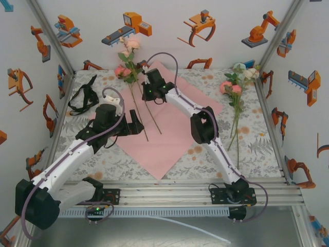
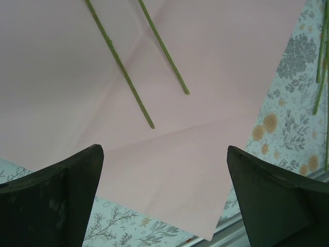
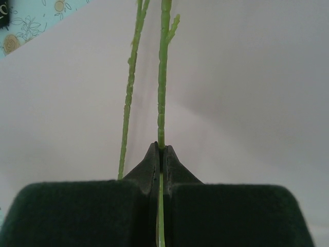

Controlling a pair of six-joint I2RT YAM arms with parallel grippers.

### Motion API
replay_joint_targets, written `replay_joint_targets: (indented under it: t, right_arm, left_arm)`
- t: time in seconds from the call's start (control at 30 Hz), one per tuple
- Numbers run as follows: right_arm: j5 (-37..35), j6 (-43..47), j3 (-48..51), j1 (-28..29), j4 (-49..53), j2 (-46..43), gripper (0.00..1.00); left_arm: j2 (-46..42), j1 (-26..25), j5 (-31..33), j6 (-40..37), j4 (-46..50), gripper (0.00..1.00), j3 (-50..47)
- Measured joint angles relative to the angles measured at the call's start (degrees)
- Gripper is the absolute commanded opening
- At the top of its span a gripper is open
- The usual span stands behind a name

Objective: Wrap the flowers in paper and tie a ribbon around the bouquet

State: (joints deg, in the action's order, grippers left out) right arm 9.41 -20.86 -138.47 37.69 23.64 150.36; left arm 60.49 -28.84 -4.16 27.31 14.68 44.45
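The paper [image 1: 172, 139] lies flat, pink face up, as a diamond in mid-table. Two flowers [image 1: 127, 54] rest across its far left part, stalks running toward me. My right gripper [image 1: 145, 76] is shut on one green stalk [image 3: 162, 77], pinched between the fingertips of the gripper [image 3: 161, 150]; the second stalk [image 3: 128, 92] lies just left of it on the paper [image 3: 247, 103]. My left gripper [image 1: 135, 125] hovers open over the paper's left side; in the wrist view the gripper [image 2: 164, 172] holds nothing and both stalk ends [image 2: 128, 85] lie ahead. The black ribbon [image 1: 82, 98] sits far left.
More flowers [image 1: 235, 85] lie off the paper at the right, their stalks [image 2: 321, 77] at the left wrist view's edge. The paper's near corner [image 2: 208, 234] reaches close to the metal rail [image 1: 195, 188] at the table's front. Walls close in the sides and back.
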Motion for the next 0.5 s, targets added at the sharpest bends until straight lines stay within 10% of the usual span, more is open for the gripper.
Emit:
replay_joint_targets:
  t: [0.5]
  right_arm:
    - [-3.61, -8.7, 14.95, 1.36, 0.46, -14.84, 0.0]
  left_arm:
    - [-5.38, 2.67, 11.91, 3.23, 6.34, 0.97, 0.0]
